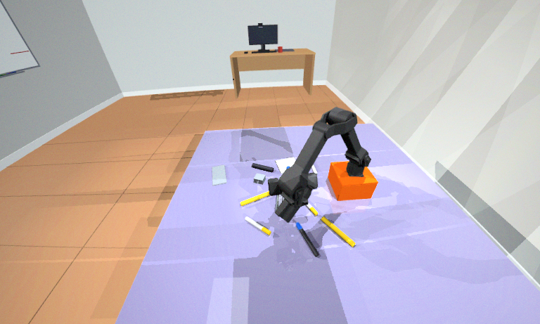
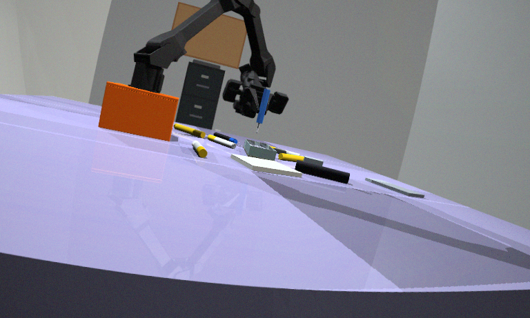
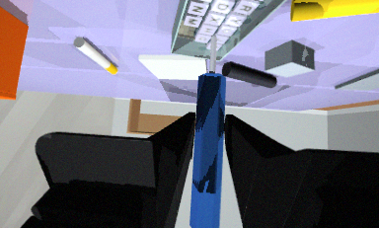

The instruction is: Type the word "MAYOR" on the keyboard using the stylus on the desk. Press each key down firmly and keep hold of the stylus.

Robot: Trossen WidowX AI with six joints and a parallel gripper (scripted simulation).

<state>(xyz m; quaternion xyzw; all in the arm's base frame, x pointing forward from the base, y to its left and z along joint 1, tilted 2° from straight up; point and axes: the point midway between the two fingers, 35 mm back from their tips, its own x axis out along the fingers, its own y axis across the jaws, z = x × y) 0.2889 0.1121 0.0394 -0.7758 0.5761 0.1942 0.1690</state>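
So the blue stylus is up above the keyboard, tip clear of the keys, with the gripper pinched nearly shut on it. Right beside the keyboard there's a white pad, and the orange box under the arm sits farther off from it.

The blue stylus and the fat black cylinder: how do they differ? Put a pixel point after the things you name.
The stylus (image 2: 263,105) (image 3: 210,124) is blue with a thin metal tip; the black cylinder (image 1: 262,167) (image 2: 321,172) (image 3: 249,74) shows no such tip. The stylus is held upright-ish in the gripper (image 2: 259,100) (image 3: 209,116); the black cylinder lies on the table. Both are long and straight.
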